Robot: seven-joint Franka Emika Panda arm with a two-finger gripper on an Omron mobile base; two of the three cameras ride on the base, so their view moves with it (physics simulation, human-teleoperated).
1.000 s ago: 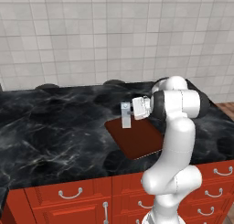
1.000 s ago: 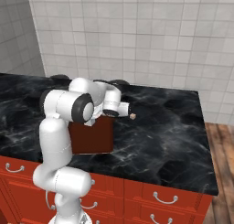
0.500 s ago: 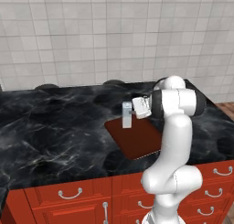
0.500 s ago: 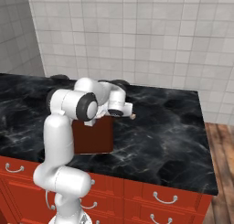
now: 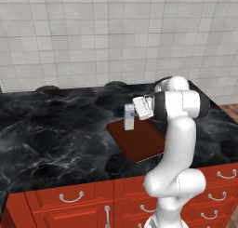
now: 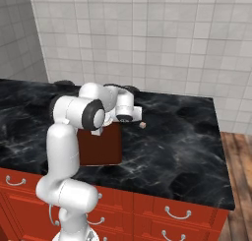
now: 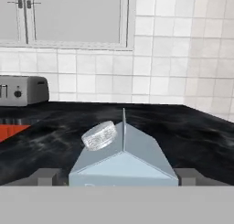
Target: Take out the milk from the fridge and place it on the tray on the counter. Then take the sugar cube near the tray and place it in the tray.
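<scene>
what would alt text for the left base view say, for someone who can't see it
A white robot arm's gripper is at the top of a small pale blue milk carton standing upright on a reddish-brown tray. The tray lies on a black marble counter above red drawers, with a white tiled wall behind.

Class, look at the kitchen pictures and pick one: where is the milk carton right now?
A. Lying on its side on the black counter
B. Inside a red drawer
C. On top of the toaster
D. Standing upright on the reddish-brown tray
D: the milk stands upright on the back corner of the tray, which lies on the counter.
</scene>
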